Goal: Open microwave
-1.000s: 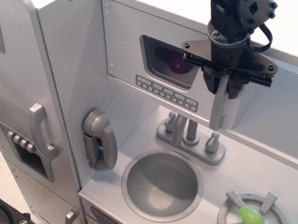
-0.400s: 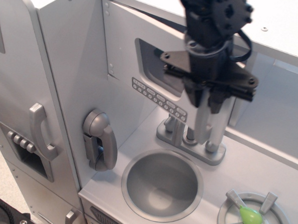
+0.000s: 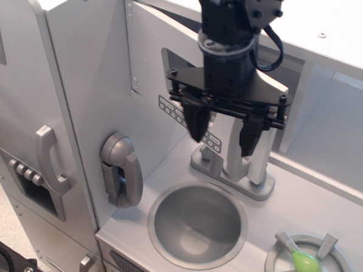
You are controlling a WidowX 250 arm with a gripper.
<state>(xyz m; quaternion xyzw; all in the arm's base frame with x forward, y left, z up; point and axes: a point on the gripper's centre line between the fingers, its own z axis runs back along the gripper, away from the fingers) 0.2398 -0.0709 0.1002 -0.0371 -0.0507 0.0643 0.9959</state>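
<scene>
The microwave door (image 3: 152,55) is a grey panel hinged at its left edge and stands swung out from its compartment (image 3: 328,125), which shows open at the right. Its dark window (image 3: 173,65) and button strip (image 3: 169,106) are partly hidden behind my gripper. The long vertical grey handle (image 3: 261,157) hangs at the door's free edge. My gripper (image 3: 224,131) is in front of the door with its fingers spread wide. One fingertip (image 3: 198,124) is left of the handle and the other (image 3: 251,139) is beside it. It holds nothing.
A round sink basin (image 3: 198,222) lies below the gripper, with the faucet set (image 3: 212,156) just behind it. A toy phone (image 3: 122,169) hangs on the left wall. The fridge door handle (image 3: 49,159) is at far left. A burner with a green piece (image 3: 305,264) is at bottom right.
The microwave door has swung outward and left from nearly shut. My gripper moved left and down with it, then spread its fingers and let go of the handle.
</scene>
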